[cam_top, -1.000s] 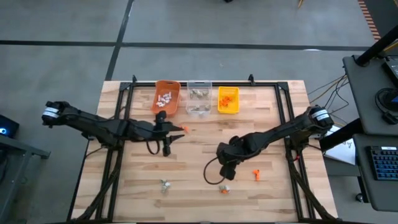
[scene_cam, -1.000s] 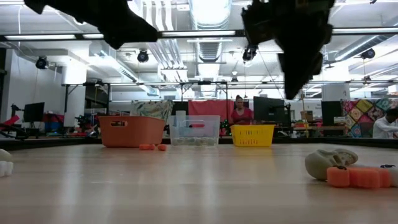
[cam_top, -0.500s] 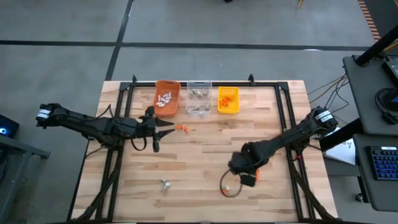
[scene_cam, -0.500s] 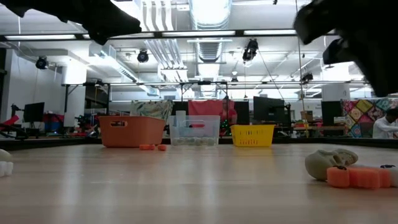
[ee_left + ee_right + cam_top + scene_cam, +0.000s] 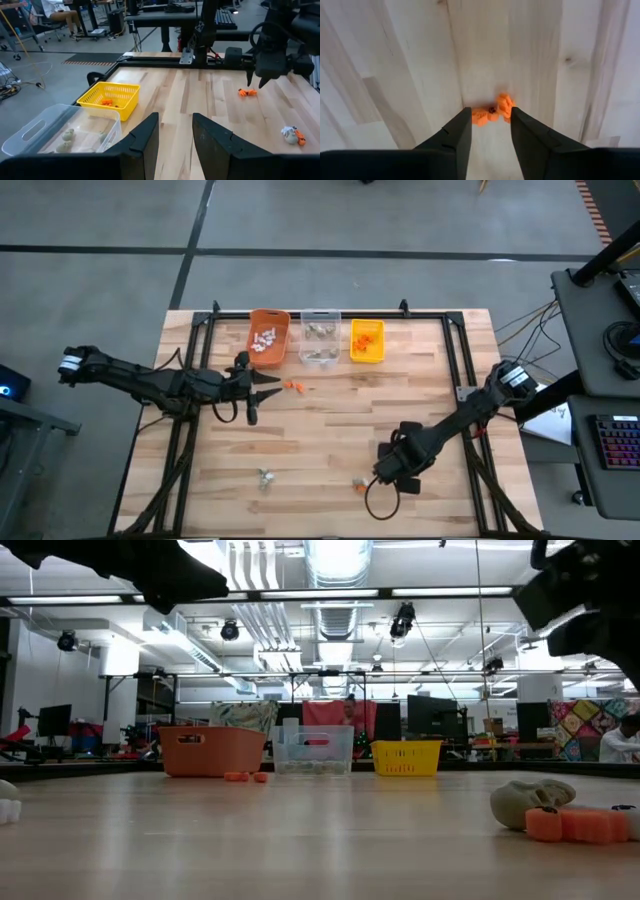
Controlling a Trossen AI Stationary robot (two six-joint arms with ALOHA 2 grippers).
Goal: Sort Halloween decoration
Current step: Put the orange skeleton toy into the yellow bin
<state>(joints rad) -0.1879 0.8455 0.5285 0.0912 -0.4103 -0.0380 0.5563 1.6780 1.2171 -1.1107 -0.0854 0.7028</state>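
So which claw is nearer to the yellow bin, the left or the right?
The left claw. It is beside the orange bin, two bins across from the yellow bin. The right claw is at the table's near side, over an orange trinket.

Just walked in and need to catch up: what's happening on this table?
Two robot arms are sorting tiny Halloween trinkets into three bins at the table's far edge. The right gripper is over an orange trinket near the front, fingers open on either side, nothing held yet. The left gripper waits, open and empty, in front of the orange bin.
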